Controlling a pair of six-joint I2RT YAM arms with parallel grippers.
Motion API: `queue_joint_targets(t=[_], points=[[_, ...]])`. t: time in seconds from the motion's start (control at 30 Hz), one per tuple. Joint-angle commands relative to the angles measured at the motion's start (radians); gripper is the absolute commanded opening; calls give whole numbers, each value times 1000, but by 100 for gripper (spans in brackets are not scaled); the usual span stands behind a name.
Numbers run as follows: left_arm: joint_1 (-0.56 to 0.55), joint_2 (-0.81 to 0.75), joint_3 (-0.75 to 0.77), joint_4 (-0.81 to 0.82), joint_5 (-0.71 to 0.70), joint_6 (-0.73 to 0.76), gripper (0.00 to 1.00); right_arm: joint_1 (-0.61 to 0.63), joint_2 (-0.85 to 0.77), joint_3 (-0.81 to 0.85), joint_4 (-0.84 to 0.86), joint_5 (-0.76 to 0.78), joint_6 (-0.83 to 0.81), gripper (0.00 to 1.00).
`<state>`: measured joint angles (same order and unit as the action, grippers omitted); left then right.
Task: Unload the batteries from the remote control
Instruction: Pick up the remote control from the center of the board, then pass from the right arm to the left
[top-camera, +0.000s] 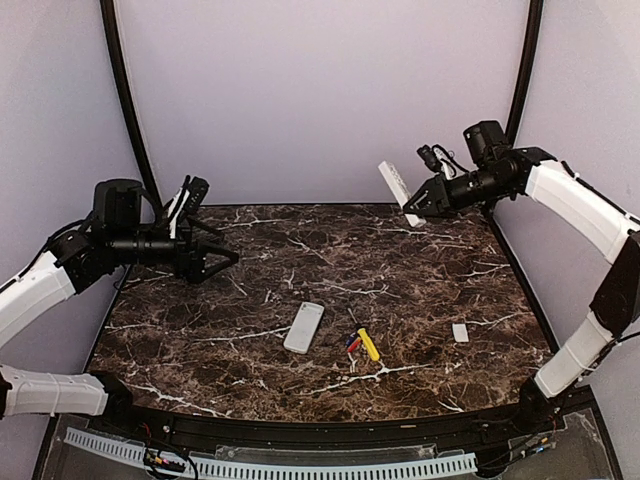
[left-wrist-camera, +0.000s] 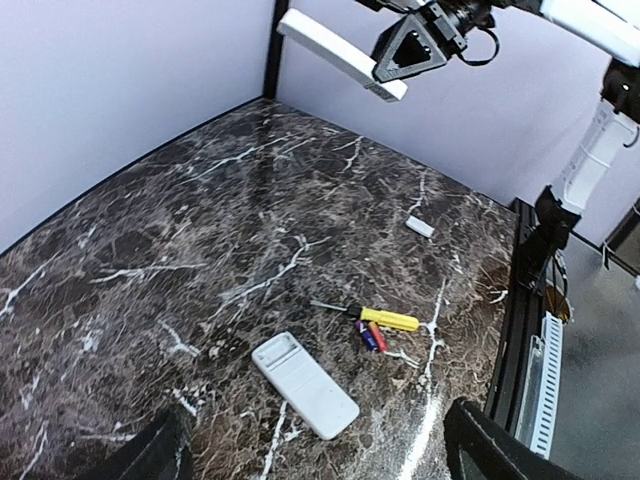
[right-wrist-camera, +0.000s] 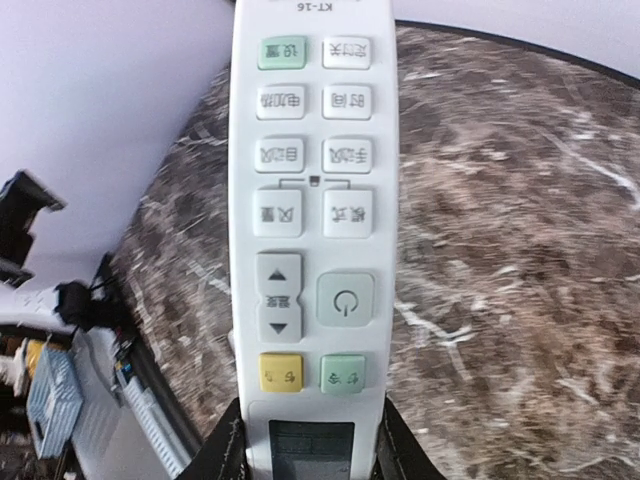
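My right gripper hangs high over the table's back right, shut on a white remote control. In the right wrist view the remote control fills the middle, button side toward the camera, with the fingers pressed against its sides. Two batteries, one red and one blue, lie together on the marble table next to a yellow-handled screwdriver. The left wrist view also shows the batteries. My left gripper hovers over the table's left side, open and empty.
A second white remote lies back side up near the table's middle, left of the batteries. A small flat white cover rests toward the right edge. Pale walls close in the back and both sides.
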<state>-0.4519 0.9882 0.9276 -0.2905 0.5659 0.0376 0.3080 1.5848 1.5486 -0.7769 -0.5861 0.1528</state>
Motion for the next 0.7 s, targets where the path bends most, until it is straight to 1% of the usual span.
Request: queue_joint_targets(t=[0.0, 0.1, 0.13, 0.2, 0.37, 0.5, 0.57, 0.67], points=[[-114, -25, -13, 80, 2, 111, 85, 135, -44, -65, -100, -254, 18, 0], [-188, -9, 12, 87, -41, 182, 85, 240, -54, -80, -133, -358, 10, 0], [-228, -1, 16, 88, -79, 229, 85, 277, -48, -72, -160, -380, -1, 0], [-279, 24, 18, 95, -137, 268, 84, 346, -32, -60, -194, -408, -18, 0], [-327, 81, -22, 126, -192, 271, 84, 482, 32, -45, -234, -481, -39, 0], [-422, 90, -54, 121, -305, 329, 84, 558, 104, -33, -274, -563, -92, 0], [-458, 93, -62, 118, -320, 344, 85, 587, 137, -15, -314, -572, -131, 0], [-477, 97, -66, 117, -288, 349, 86, 603, 171, 6, -342, -604, -147, 0]])
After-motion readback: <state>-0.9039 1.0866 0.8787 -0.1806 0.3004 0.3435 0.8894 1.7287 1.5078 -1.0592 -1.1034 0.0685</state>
